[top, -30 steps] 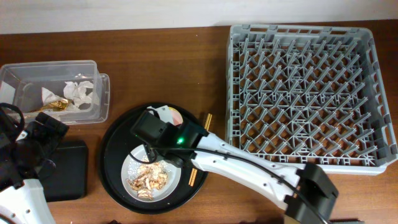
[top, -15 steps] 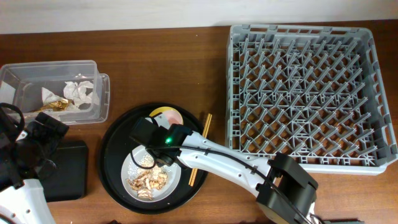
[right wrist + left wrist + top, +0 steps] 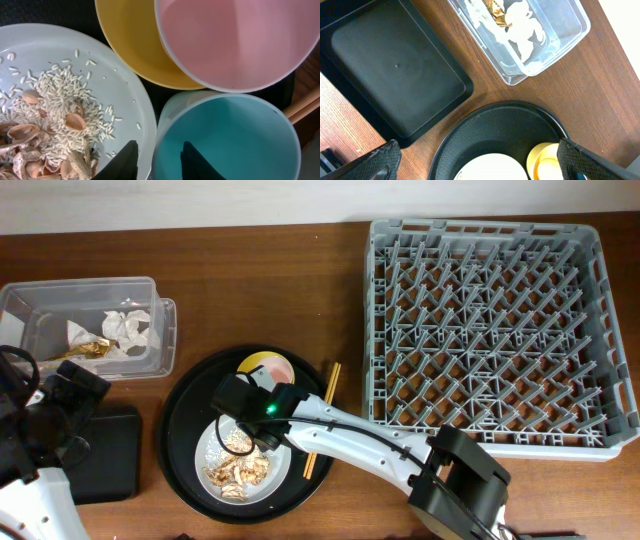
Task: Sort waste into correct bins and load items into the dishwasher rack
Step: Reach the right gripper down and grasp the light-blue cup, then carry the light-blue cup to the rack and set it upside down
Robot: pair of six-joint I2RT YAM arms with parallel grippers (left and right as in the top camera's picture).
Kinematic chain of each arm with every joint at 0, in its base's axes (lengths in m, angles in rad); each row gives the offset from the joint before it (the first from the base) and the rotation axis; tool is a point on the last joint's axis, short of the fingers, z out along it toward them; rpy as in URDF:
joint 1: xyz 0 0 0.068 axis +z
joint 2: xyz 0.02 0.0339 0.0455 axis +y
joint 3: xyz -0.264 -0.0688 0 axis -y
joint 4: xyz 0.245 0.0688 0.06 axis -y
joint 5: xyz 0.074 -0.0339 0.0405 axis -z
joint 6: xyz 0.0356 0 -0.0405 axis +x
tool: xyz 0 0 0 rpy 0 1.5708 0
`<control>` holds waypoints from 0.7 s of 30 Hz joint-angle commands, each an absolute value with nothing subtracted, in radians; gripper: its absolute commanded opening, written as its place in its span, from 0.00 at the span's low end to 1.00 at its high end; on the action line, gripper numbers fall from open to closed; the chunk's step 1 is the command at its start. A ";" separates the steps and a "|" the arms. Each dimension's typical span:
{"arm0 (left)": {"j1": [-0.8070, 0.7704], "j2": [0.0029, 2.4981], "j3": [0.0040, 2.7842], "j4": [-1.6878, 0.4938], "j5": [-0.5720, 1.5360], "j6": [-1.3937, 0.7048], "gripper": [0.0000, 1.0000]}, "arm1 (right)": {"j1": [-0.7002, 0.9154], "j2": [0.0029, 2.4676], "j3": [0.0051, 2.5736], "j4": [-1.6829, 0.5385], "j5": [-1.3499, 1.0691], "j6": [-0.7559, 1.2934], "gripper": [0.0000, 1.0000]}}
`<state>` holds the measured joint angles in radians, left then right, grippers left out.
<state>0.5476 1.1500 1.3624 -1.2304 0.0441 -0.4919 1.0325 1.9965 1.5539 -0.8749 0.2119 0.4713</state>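
Note:
My right gripper [image 3: 159, 155] is closing and straddles the near rim of the light blue cup [image 3: 235, 140], one finger inside it and one over the grey-white plate [image 3: 115, 100]. The plate holds rice and brownish food scraps [image 3: 55, 115]. The pink cup [image 3: 235, 40] sits in the yellow bowl [image 3: 130, 45]. In the overhead view the right gripper [image 3: 262, 420] hides the blue cup. Chopsticks [image 3: 322, 420] lie at the round tray's right edge. The clear tub [image 3: 90, 325] holds napkins [image 3: 125, 328] and the gold wrapper [image 3: 90, 350]. My left gripper [image 3: 480, 160] is open and empty, above the flat black tray [image 3: 105, 450].
Plate, bowl and cups stand on a large round black tray [image 3: 185, 440]. The grey dishwasher rack [image 3: 490, 330] fills the right side and holds nothing. The clear tub [image 3: 560, 45] and flat black tray [image 3: 395, 65] lie side by side at the left.
My right arm has swung its elbow inward and the gripper has shifted slightly over the cups beside the plate. The left arm has not moved.

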 commanded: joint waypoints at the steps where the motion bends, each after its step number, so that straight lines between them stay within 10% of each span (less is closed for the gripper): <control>1: 0.553 1.148 1.362 -1.229 0.037 -0.501 0.99 | 1.042 2.006 1.547 -0.879 0.214 0.475 0.24; 5: 0.553 1.148 1.362 -1.229 0.037 -0.501 0.99 | 1.042 2.004 1.549 -0.883 0.214 0.476 0.04; 16: 0.553 1.148 1.362 -1.229 0.037 -0.501 0.99 | 0.987 1.981 1.977 -1.300 0.199 0.475 0.04; 21: 0.553 1.148 1.362 -1.229 0.037 -0.501 0.99 | 0.722 1.980 2.312 -1.613 0.054 0.370 0.04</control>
<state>0.5476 1.1500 1.3621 -1.2316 0.0444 -0.4919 0.8646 1.9892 2.2036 -1.5673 0.1616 0.4625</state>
